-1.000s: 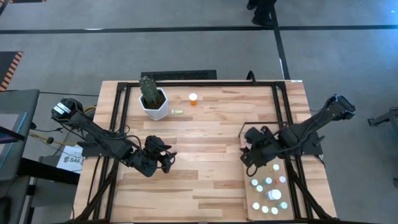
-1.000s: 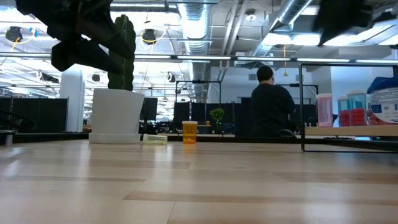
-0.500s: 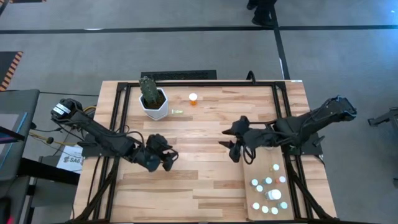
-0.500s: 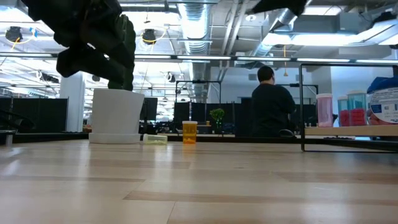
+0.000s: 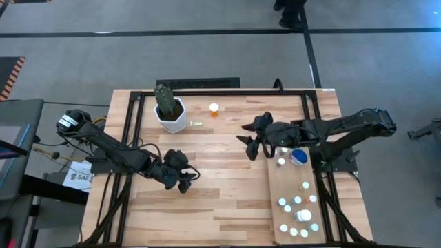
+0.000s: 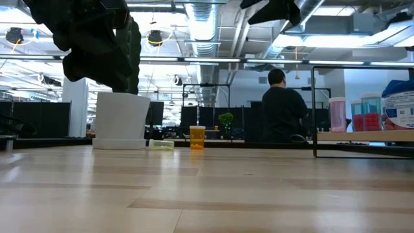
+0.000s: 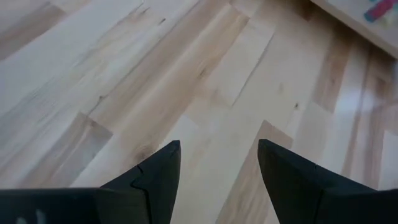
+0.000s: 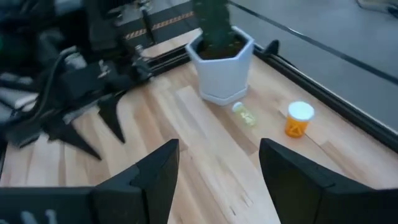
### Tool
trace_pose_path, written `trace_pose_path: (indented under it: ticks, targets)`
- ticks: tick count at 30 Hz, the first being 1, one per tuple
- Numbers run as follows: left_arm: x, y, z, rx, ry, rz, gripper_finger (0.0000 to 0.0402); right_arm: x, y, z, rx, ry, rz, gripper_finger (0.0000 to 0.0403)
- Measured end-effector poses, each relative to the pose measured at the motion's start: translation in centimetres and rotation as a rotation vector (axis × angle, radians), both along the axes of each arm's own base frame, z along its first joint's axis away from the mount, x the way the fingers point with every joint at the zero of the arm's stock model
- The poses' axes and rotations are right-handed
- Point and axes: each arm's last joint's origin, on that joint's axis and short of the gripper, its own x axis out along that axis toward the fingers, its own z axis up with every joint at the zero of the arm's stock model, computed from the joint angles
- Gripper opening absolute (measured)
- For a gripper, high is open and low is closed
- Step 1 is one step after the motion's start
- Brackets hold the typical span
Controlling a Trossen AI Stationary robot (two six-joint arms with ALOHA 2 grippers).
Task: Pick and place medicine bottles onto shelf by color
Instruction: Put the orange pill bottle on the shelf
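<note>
An orange medicine bottle (image 5: pixel 213 109) with a white cap stands on the tabletop at the far middle. A small yellow-green vial (image 5: pixel 196 123) lies on its side near it. Several more bottles (image 5: pixel 298 207) stand on the pale shelf (image 5: pixel 275 187) at the table's right. My right gripper (image 5: pixel 251 142) hovers open above the table's middle, left of the shelf's far end. In the right wrist view its fingers (image 8: pixel 217 168) point toward the orange bottle (image 8: pixel 298 119) and the vial (image 8: pixel 244 114). My left gripper (image 5: pixel 183 181) is open over bare wood at the left, with nothing between its fingers (image 7: pixel 217 168).
A white pot with a cactus (image 5: pixel 170 110) stands at the far left, close to the vial. A blue-capped bottle (image 5: pixel 298 157) and small white ones (image 5: pixel 281 162) sit at the shelf's far end. A dark frame (image 5: pixel 311 103) runs around the table. A person (image 6: pixel 281 110) sits in the room behind.
My right gripper has swung from above the shelf toward the table's left and far side, rising and tipping closer to level. This has uncovered several bottles at the shelf's far end. My left gripper has turned slightly in place. No bottle has moved.
</note>
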Motion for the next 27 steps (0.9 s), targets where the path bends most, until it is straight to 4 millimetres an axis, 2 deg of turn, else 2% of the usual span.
trace_pose_path:
  ticks: [8, 12, 27]
  targets:
    - [0.0, 0.0, 0.0, 0.060, 0.010, -0.050, 0.0200, 0.5, -1.6, 0.8, 0.129, -0.145, -0.112, 0.0244]
    - [0.0, 0.0, 0.0, 0.088, 0.011, -0.064, 0.0200, 0.7, -2.3, 1.2, 0.138, -0.196, -0.135, 0.0244]
    - [0.4, 1.0, 0.0, 0.082, 0.014, -0.025, 0.0200, 1.2, -4.5, 0.9, 0.154, -0.190, -0.151, 0.0244]
